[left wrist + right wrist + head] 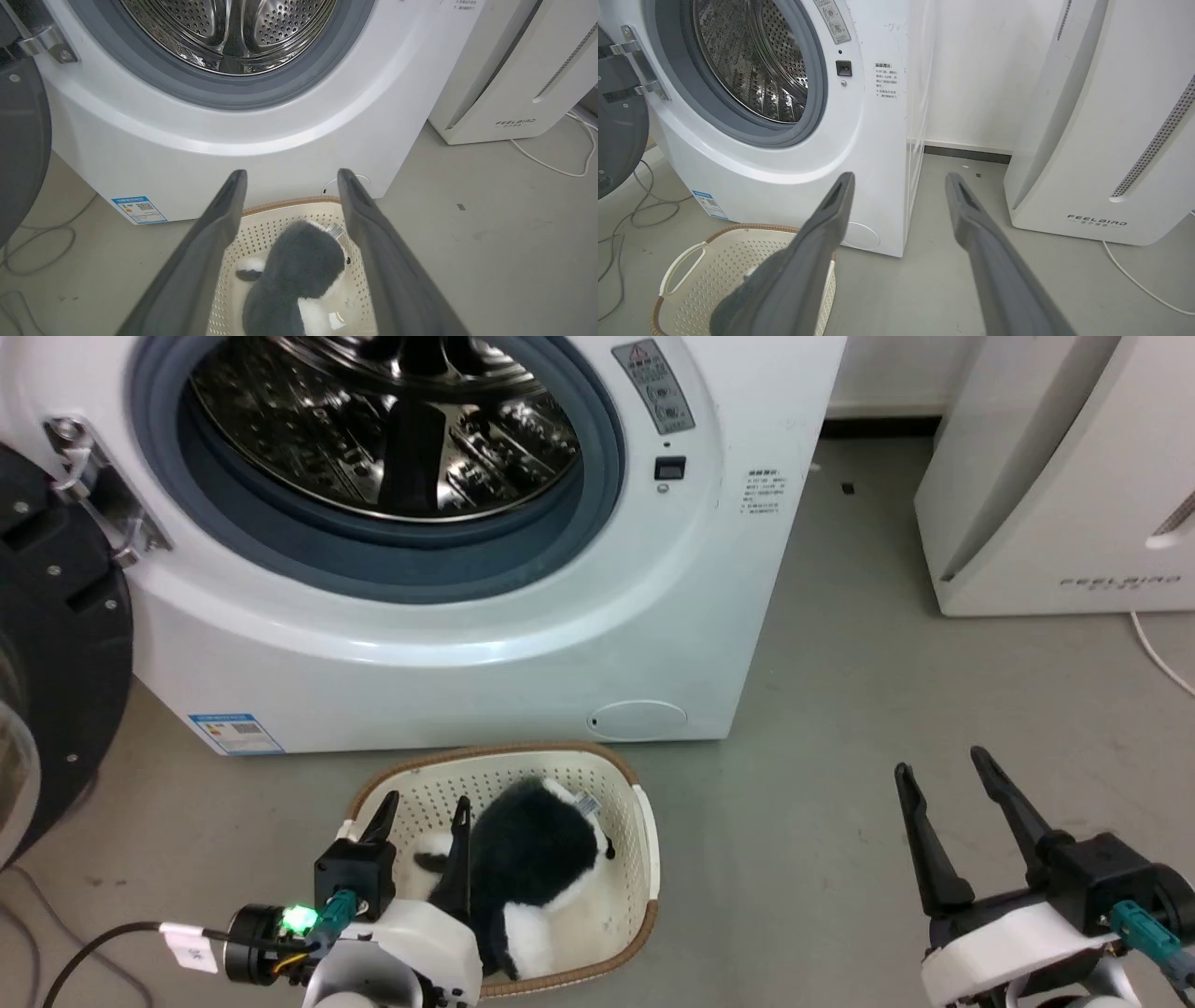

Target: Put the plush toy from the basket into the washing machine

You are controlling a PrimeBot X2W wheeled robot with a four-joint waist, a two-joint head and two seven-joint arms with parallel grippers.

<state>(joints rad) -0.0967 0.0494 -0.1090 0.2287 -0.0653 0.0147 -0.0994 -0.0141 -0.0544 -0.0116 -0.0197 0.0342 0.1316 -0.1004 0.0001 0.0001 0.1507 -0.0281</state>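
Toy (532, 840) lying in the basket (646, 845) before the washer (467, 644), left fingers (381, 823) released and poised over it: lower them astride its black back, clear of the rim, then clench softly; your right fingers (924, 849) hang released, well apart.

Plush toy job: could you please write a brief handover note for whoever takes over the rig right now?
Left gripper: open, poised over the basket beside the toy, not gripping it.
Right gripper: open, idle over the floor.
Toy lies in the basket, in front of the washing machine; door open, visible drum empty.
Done: nothing moved yet.
Left: grip toy, lift, put it in the drum.
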